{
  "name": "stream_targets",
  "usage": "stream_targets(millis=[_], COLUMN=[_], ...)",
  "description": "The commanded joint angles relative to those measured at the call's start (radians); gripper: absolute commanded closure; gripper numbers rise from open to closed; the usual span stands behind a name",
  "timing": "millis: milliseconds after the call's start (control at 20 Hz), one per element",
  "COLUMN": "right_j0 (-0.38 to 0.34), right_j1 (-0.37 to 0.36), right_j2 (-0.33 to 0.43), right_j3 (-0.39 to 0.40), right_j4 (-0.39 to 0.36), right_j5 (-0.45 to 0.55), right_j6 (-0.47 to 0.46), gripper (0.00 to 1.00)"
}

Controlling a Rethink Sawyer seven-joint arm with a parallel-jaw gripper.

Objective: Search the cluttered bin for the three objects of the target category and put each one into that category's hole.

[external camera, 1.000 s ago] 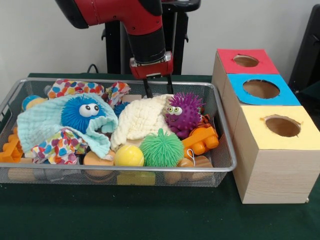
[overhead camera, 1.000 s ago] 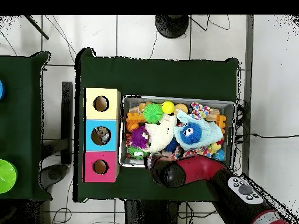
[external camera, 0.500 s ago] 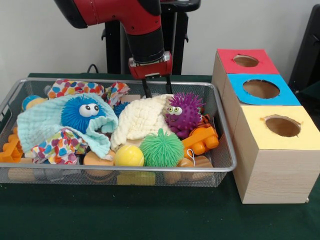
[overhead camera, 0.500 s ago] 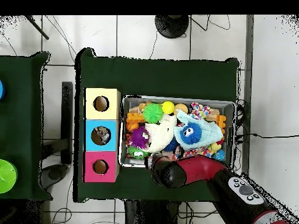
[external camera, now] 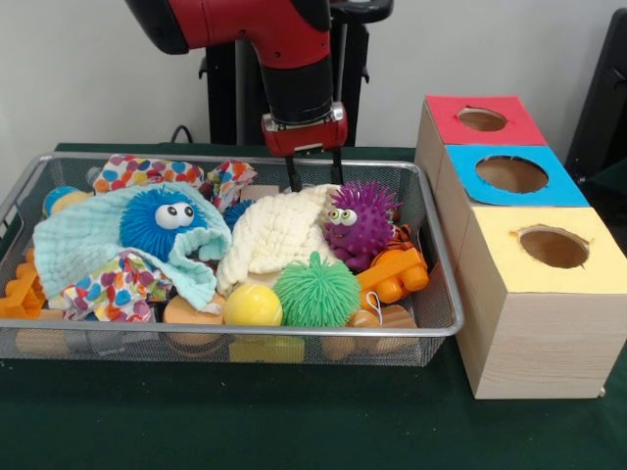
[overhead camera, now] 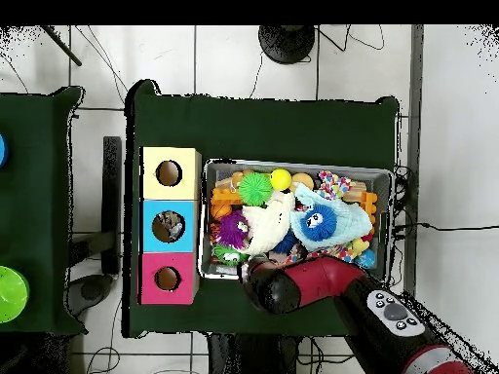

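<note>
The wire bin (external camera: 440, 294) sits on the table (external camera: 294, 421), with three boxes (external camera: 529, 294) in a row at its 3 o'clock side. Seen from the front, a googly-eyed spiky ball (external camera: 161, 221) lies at 9 o'clock in the bin on a cloth (external camera: 78, 245). A second eyed spiky ball (external camera: 360, 222) sits at 2 o'clock, touching a folded cloth (external camera: 274, 235) at centre. At 6 o'clock a stringy ball (external camera: 316, 290) rests beside a smooth ball (external camera: 253, 305). The gripper (external camera: 313, 168) hangs at 12 o'clock, over the bin's far edge.

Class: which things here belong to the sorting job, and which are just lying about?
Job: claw, wire bin, holed boxes, blue spiky ball, purple spiky ball, green spiky ball (likely targets).
Lying about: cream cloth, yellow ball, orange block.
</note>
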State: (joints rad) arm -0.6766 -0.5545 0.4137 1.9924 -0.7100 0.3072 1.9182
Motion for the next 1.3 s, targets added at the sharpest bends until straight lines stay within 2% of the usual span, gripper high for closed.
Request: stream_targets(millis=[50,600,650,1150,1300], right_j0=[0.041,0.049,0.044,0.046,0.054], right_j1=[0.088,0.097,0.098,0.096,0.087], right_j2=[-0.031,-0.049,-0.044,-0.044,-0.057], right_j3=[-0.191,-0.206,-0.203,-0.205,-0.202], right_j4=[-0.081,-0.07,-0.064,-0.055,-0.058], right_j5=[-0.042,-0.065,-0.056,-0.048,-0.077], right_j6=[0.001,0.009,0.003,0.004,0.027], gripper=[0.0,0.0,1.0,1.0,1.0])
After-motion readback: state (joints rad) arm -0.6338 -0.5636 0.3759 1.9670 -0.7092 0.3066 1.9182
